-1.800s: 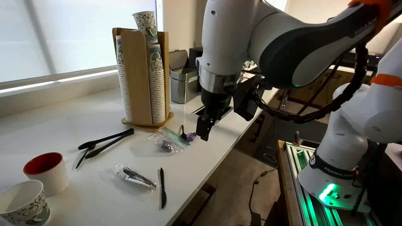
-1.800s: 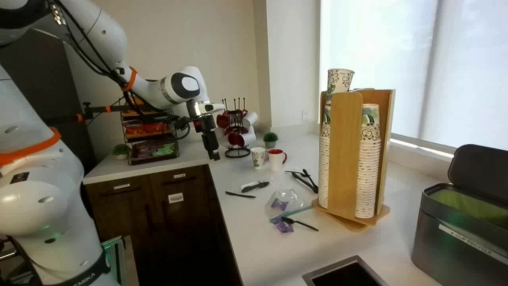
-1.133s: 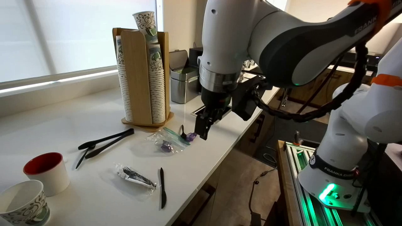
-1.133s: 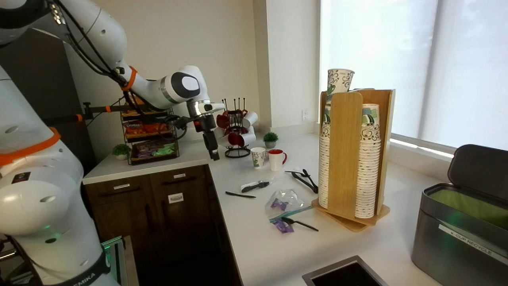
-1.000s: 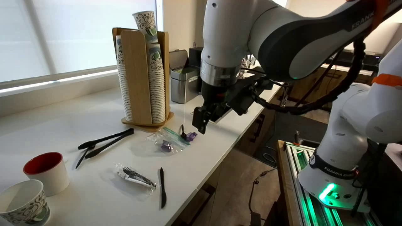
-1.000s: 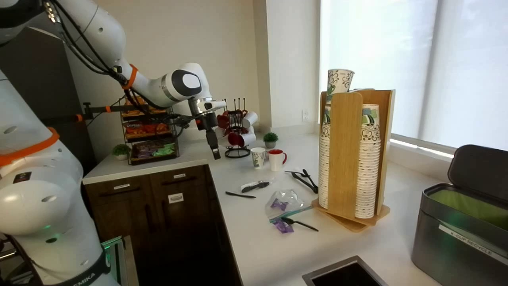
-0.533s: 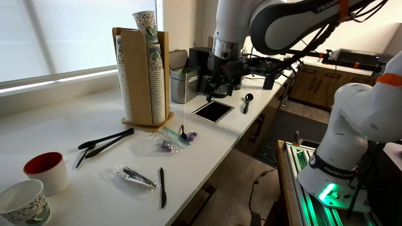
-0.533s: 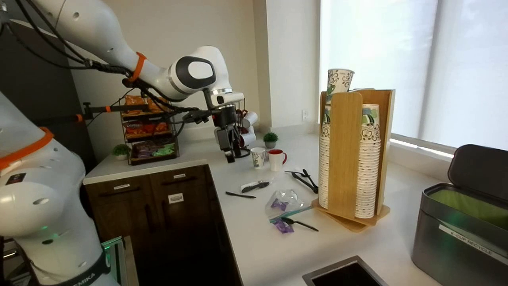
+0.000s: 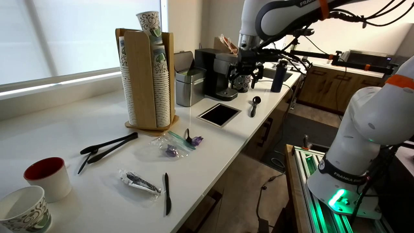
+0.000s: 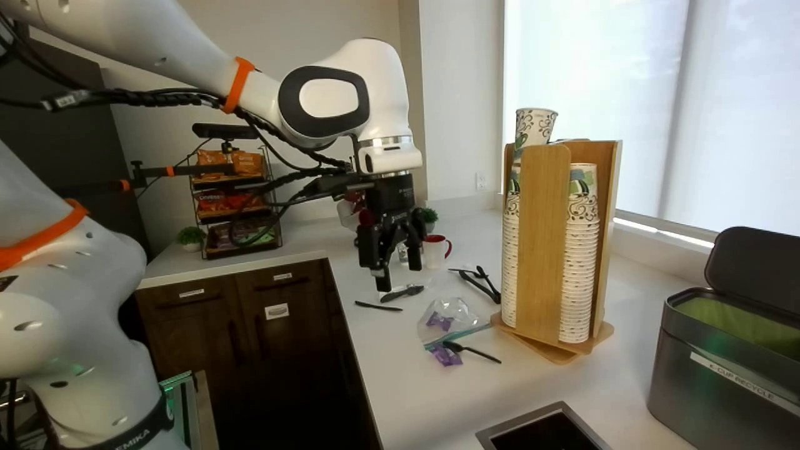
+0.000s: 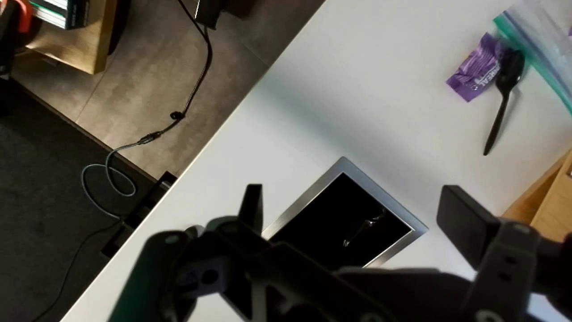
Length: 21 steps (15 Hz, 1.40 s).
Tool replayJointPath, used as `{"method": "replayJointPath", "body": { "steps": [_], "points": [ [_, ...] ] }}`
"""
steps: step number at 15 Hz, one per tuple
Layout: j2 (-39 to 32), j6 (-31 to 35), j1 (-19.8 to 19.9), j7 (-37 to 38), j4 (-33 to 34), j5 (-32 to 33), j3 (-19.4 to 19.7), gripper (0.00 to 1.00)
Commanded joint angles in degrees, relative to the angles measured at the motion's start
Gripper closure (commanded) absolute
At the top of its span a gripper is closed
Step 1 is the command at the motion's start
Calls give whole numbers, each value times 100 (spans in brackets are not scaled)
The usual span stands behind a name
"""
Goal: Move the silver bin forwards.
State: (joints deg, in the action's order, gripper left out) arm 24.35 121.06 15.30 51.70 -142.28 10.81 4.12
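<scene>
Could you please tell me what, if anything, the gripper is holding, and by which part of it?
Nothing is held: the gripper is open, its fingers apart with nothing gripped between them; the silver bin stands apart from it.

The arm (image 10: 175, 50) is formed of smooth, rounded white segments dotted with small dark recesses (image 10: 28, 325), circled by orange bands (image 10: 239, 85) and inset with a black-bordered oval panel (image 10: 330, 98). Black cables (image 10: 156, 97), ribbed in part, are strung along its length, and a silvery ring (image 10: 384, 142) is fitted above the gripper (image 10: 399, 275), which is built of angular black linkages. At the base (image 9: 354, 191), a black collar (image 9: 343, 175) is lettered in white with "FRANKA", and a green strip (image 9: 337, 197) is lit below.
</scene>
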Motion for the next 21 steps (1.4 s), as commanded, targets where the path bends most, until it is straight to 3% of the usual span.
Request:
{"method": "replayJointPath", "body": {
  "steps": [1,4,5,12,14,18,20,21],
  "points": [
    [-2,-14,35,-17,21,-52,-37,0],
    [-2,-17,14,-6,23,-91,-84,0],
    [-182,232,209,519,195,-79,-69,0],
    [-1889,300,666,692,2300,-673,967,0],
    [-2480,7,635,877,3074,-1091,1160,0],
    [-3303,-1502,610,-41,4458,-2459,1342,0],
    [-3689,-2244,782,-6,5139,-3043,1435,0],
    [-3255,-1587,568,163,4409,-2546,1391,0]
  ]
}}
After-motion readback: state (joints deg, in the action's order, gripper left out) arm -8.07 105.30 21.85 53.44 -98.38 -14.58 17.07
